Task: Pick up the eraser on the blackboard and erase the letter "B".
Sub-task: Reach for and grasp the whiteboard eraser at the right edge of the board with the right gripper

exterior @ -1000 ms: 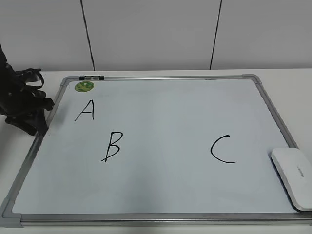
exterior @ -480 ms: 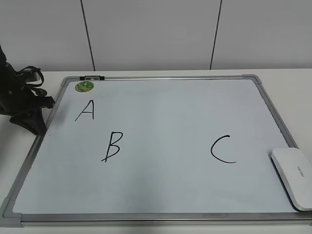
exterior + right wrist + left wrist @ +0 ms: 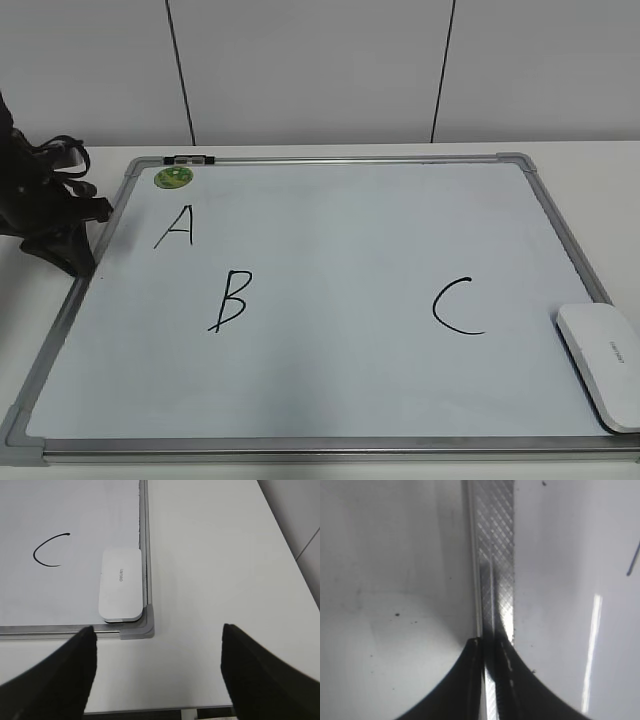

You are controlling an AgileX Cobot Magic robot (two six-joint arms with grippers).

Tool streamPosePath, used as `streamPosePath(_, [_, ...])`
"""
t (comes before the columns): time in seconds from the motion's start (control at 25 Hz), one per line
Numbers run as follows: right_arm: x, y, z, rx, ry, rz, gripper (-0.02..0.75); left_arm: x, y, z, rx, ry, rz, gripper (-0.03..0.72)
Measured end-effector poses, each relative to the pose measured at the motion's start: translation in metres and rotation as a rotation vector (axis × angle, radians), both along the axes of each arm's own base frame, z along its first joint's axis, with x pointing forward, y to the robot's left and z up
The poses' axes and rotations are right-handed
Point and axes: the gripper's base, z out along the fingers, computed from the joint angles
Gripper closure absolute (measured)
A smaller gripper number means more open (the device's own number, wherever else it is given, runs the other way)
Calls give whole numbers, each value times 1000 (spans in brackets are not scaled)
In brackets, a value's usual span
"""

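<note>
Three letters: black marker strokes on the whiteboard (image 3: 330,350), which lies flat on a white table (image 3: 215,570).
Letter "B" (image 3: 230,300): slanted, on the left half of the board, nearer than the "A" (image 3: 175,226) and a little to its right.
"C" (image 3: 456,306): on the right half, well apart from the "B".
Eraser (image 3: 603,364): white rounded block at the near right corner of the board, lying flat with its long right edge against the grey frame; small grey lettering on top; untouched by either arm.
Eraser from the right wrist view (image 3: 121,585): tucked into the framed corner, with the "C" just beside it on the board.
Magnet (image 3: 172,177): small, round and green, at the far left corner, beyond the "A".
Left gripper (image 3: 490,652): low over the board's left frame rail, fingers pressed together with only a sliver between the tips, nothing held.
Left arm in the exterior view (image 3: 45,215): black, at the left edge of the board, level with the "A".
Right gripper (image 3: 157,672): above the table near the eraser's corner, its two dark fingers (image 3: 55,680) spread wide apart, holding nothing.
</note>
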Motion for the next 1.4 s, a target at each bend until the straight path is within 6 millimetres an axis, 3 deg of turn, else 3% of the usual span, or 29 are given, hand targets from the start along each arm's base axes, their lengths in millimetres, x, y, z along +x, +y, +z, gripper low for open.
streamPosePath(0.56, [0, 0, 0, 2, 0, 1, 164, 0, 0, 0, 0, 2, 0, 643])
streamPosePath(0.72, [0, 2, 9, 20, -19, 15, 164, 0, 0, 0, 0, 2, 0, 643])
streamPosePath(1.0, [40, 3, 40, 51, 23, 32, 164, 0, 0, 0, 0, 2, 0, 643])
streamPosePath(1.2, [71, 2, 41, 54, 78, 39, 164, 0, 0, 0, 0, 2, 0, 643])
streamPosePath(1.4, [103, 6, 28, 87, 245, 96, 164, 0, 0, 0, -1, 4, -1, 643])
